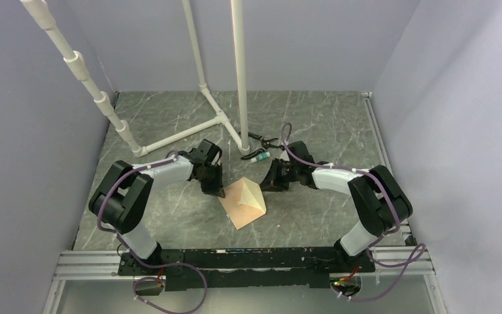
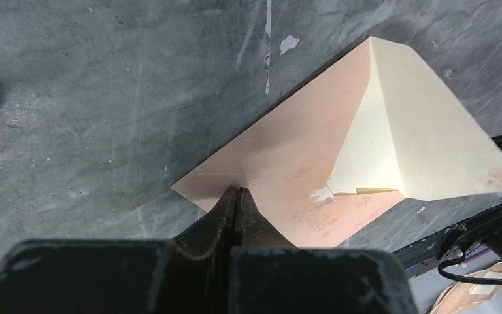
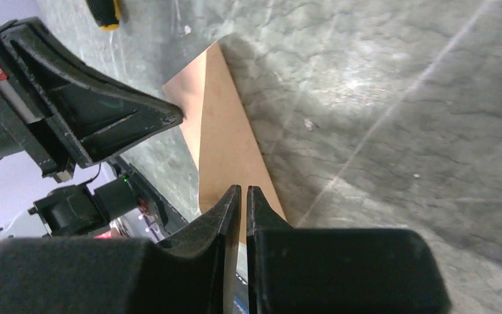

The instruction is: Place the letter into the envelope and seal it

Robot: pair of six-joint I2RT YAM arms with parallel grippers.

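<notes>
The peach envelope (image 1: 243, 204) lies on the table between the arms, and its pale-lined pointed flap (image 2: 405, 124) stands up, partly folded over the body. My left gripper (image 2: 237, 190) is shut, with its tips resting on the envelope's body (image 2: 287, 163) near the left edge. In the top view it (image 1: 221, 193) sits at the envelope's left corner. My right gripper (image 3: 244, 188) is closed to a thin slit on the flap's edge, whose peach back (image 3: 219, 131) rises ahead of it. In the top view it (image 1: 266, 186) is at the envelope's right side. No separate letter sheet shows.
A white pipe frame (image 1: 199, 127) stands on the back of the table. A small green-capped tube (image 1: 259, 157) and black-handled pliers (image 1: 269, 139) lie behind the right gripper. A yellow and black object (image 3: 102, 10) lies beyond the envelope. The arm rail (image 1: 248, 258) runs along the near edge.
</notes>
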